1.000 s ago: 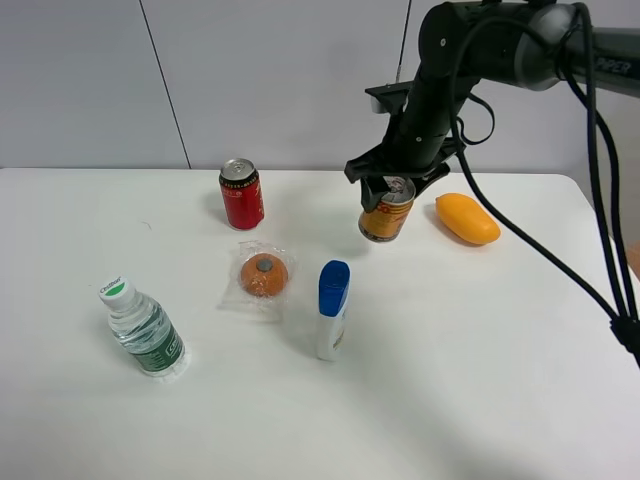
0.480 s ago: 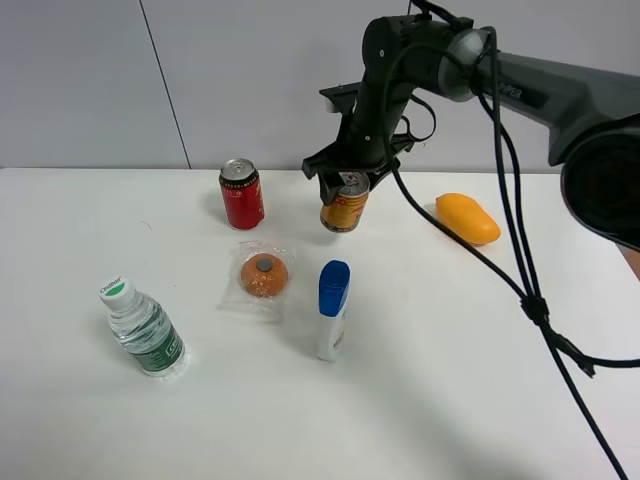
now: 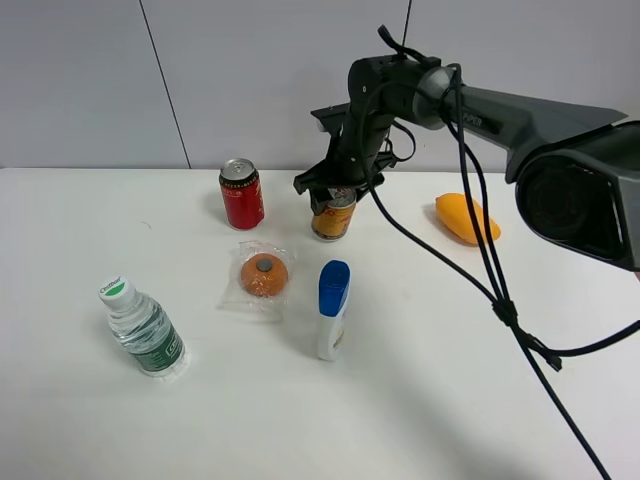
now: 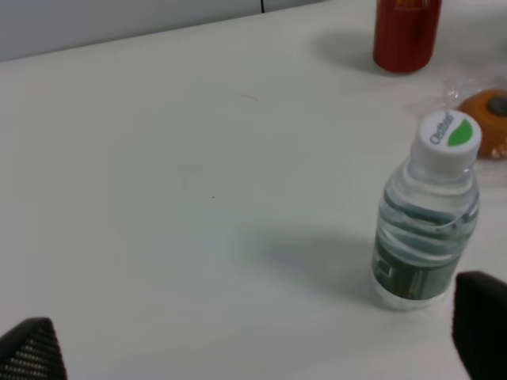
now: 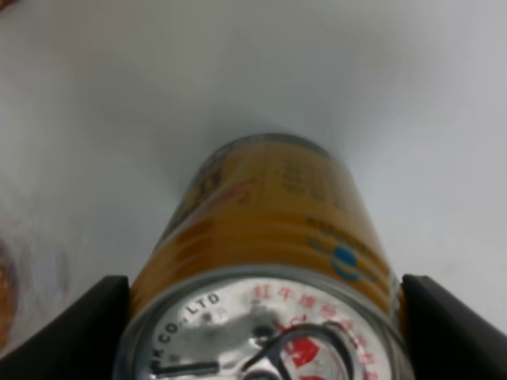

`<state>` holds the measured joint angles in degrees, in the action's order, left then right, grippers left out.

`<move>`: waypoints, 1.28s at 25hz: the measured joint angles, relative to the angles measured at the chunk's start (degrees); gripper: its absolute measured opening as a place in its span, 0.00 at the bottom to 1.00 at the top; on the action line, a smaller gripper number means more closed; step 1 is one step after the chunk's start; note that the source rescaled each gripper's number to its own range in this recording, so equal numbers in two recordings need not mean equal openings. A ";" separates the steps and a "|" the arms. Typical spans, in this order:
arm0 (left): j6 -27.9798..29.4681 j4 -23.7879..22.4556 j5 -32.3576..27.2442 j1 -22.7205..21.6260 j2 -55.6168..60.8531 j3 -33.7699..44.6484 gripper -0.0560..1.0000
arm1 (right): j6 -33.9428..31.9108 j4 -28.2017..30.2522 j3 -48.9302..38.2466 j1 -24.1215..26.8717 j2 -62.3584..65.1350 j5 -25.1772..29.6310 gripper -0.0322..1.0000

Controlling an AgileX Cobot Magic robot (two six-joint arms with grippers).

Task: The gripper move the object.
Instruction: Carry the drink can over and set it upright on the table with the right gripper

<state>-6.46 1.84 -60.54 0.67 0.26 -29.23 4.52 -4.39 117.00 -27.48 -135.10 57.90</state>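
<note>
My right gripper [image 3: 337,190] is shut on the top of the yellow-gold can [image 3: 333,216], which stands or hangs at the back of the white table [image 3: 450,360], right of the red soda can [image 3: 242,194]. The right wrist view shows the yellow-gold can [image 5: 269,237] close up, silver top nearest, with a black finger [image 5: 87,332] on each side of its rim. My left gripper is open well above the table's left side; its fingertips [image 4: 32,352] show at the frame's corners, near the water bottle [image 4: 428,229].
A wrapped orange thing [image 3: 264,275] and a blue-capped white bottle [image 3: 331,308] lie in front of the can. A water bottle [image 3: 142,327] stands front left. A yellow mango [image 3: 467,218] lies at the right. Black cables trail down the right side.
My right gripper has carried the yellow-gold can leftward from beside the mango to near the red can, and lowered it toward the table. The left arm has not moved.
</note>
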 joint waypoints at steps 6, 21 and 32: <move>0.00 0.00 0.00 0.00 0.00 0.00 1.00 | 0.49 -0.45 0.09 0.00 -0.56 -1.87 0.03; 0.00 0.00 0.00 0.00 0.00 0.00 1.00 | 0.61 -0.46 0.22 -0.11 -1.87 -3.58 0.03; 0.00 0.00 0.00 0.00 0.00 0.00 1.00 | 1.00 -0.65 0.22 -0.41 -1.87 -3.78 0.06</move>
<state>-6.46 1.84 -60.54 0.67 0.26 -29.23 5.51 -5.05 117.22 -27.89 -136.97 54.13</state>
